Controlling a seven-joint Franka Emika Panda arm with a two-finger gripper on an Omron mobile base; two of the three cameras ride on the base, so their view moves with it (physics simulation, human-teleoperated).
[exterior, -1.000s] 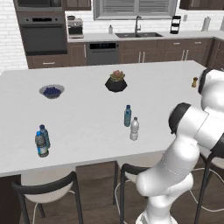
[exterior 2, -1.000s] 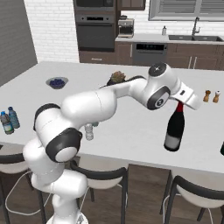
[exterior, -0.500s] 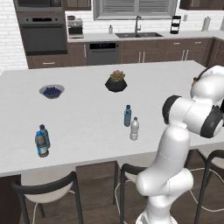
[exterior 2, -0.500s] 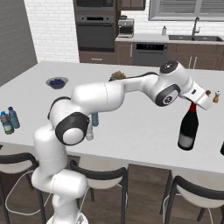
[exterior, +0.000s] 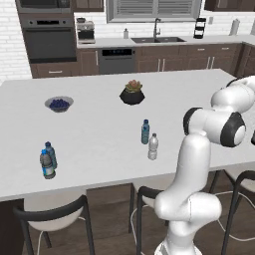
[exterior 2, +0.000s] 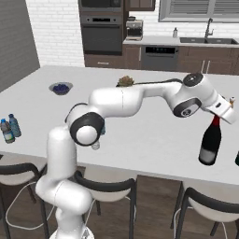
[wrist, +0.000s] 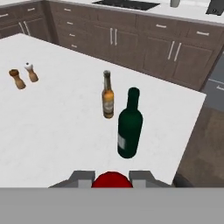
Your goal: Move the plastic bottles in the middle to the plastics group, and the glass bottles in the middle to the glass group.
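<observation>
The glass bottle, glossy black with a red cap, hangs upright in my gripper, which is shut on its neck near the counter's right front. Whether its base touches the counter I cannot tell. In the hand view the gripper looks down on the glass group beyond it: a green wine bottle and a brown beer bottle. The two plastic bottles, blue-tinted and clear, stand mid-counter. The plastics group stands at the left front.
A bowl of blueberries and a potted plant sit on the far half of the counter. Salt and pepper shakers stand left of the glass group. The counter edge runs close on the green bottle's right. Stools line the front.
The arm has swung further right with the black bottle, carrying it toward the counter's right end and slightly lower. The plastic bottles have not moved.
</observation>
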